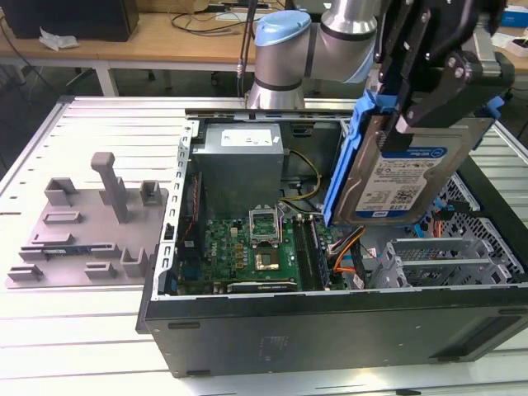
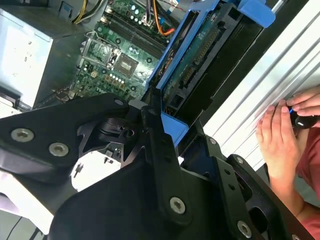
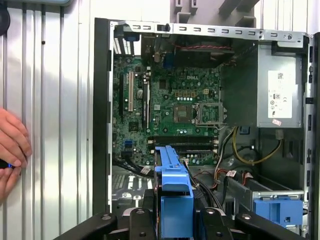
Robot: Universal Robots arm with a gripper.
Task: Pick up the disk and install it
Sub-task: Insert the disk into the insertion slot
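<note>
Disk (image 1: 408, 177) above open case (image 1: 330, 320), cables (image 1: 348, 246) beneath

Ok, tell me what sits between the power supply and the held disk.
In the exterior view, yellow wires loop between the power supply and the disk.

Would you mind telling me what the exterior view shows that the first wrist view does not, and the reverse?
Exterior view: the silver-grey disk's white-and-blue labelled face. First wrist view: a person's hand beside the open black computer case. Both: the black gripper holding the blue-framed disk, that case and its green motherboard.
</note>
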